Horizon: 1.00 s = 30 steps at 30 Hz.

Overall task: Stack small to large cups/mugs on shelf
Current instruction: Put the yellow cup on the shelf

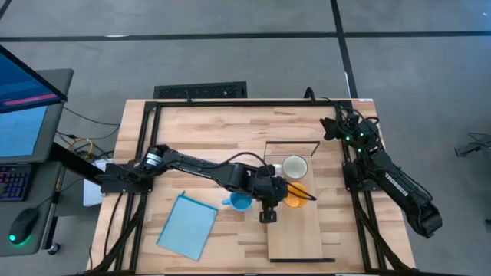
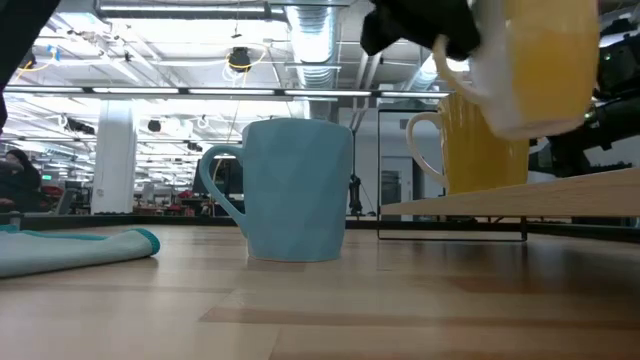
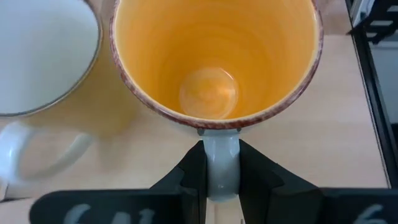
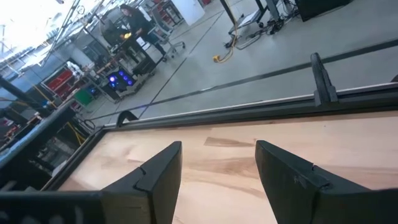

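The orange mug [image 1: 294,196] is in my left gripper [image 1: 273,202], above the light-wood shelf board [image 1: 295,238]. In the low view the orange mug [image 2: 540,60] hangs above the shelf [image 2: 520,195]. The cream mug [image 1: 295,166] stands on its base on the shelf, just beyond the orange one. It also shows in the left wrist view [image 3: 43,56]. The light-blue mug [image 1: 240,201] stands on the tabletop left of the shelf. My right gripper [image 4: 217,168] is open and empty at the table's far right. My left gripper pinches the orange mug's pale handle [image 3: 221,146] between its two fingers [image 3: 189,174]. The fingers come from above, pointing down, on the mug's left side. The mug is lifted clear of the shelf, mouth up and slightly tilted.
A flat light-blue cloth [image 1: 188,225] lies on the table at the near left. The shelf's thin dark frame [image 1: 291,142] stands at its far end. Bare shelf board stretches toward the near edge.
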{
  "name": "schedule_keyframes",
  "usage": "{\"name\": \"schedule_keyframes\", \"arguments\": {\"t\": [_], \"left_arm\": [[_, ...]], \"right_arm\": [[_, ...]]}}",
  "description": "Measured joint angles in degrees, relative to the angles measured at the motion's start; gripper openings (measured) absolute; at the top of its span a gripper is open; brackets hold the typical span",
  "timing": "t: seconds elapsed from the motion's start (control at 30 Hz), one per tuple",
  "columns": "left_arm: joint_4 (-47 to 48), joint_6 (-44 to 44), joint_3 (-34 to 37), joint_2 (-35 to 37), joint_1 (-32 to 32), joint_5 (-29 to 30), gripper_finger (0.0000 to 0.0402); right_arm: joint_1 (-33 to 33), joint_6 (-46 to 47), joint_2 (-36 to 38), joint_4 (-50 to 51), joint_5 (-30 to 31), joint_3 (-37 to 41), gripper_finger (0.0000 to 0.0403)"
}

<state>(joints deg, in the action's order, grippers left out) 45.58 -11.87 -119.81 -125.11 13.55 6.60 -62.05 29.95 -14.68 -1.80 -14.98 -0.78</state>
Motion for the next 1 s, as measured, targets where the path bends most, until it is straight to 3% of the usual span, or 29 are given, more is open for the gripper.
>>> {"name": "schedule_keyframes", "arguments": {"t": [0.4, 1.0], "left_arm": [[-1.8, -1.5, -0.1, -3.3, -0.7, 1.0, 0.0043], [-3.2, -0.9, 0.0, -4.4, -1.8, -4.3, 0.0043]], "right_arm": [[2.5, 0.0, -0.3, 0.0, 0.0, 0.0, 0.0226], [2.8, -0.5, -0.4, 0.0, 0.0, 0.0, 0.0226]]}}
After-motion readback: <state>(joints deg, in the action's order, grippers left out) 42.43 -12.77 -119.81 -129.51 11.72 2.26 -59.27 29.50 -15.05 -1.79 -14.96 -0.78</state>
